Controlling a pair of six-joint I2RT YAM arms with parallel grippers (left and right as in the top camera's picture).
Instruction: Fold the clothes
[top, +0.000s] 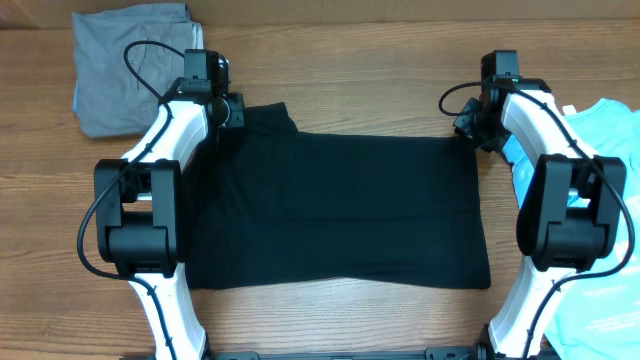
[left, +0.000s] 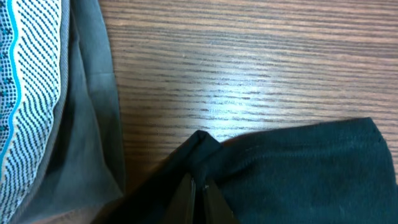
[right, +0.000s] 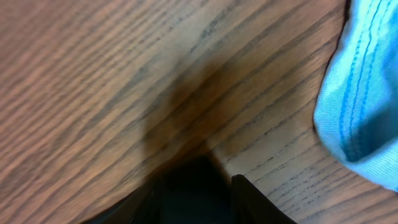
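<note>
The plain black short-sleeved cotton T-shirt lies spread flat as a wide rectangle on the brown wood-grain table, between the two arms. The left gripper sits at the shirt's far left corner, where a small flap of cloth juts out beyond the main rectangle. In the left wrist view its jaws are pressed together on a pinch of the black fabric, which rises to a small peak just ahead of the fingertips, while the rest of that flap spreads to the gripper's right. To the gripper's left, near but not touching the black shirt, lies the folded grey garment; the bare table shows ahead of the gripper. The right gripper is down at the shirt's far right corner. In the blurred right wrist view its jaws stand partly apart with a dark mass of cloth between them, but whether they actually clamp it cannot be told. Ahead and to the right of this gripper, just beside it, lies the hemmed edge of the light-blue white-printed T-shirt, which extends along the outer side of the right arm.
</note>
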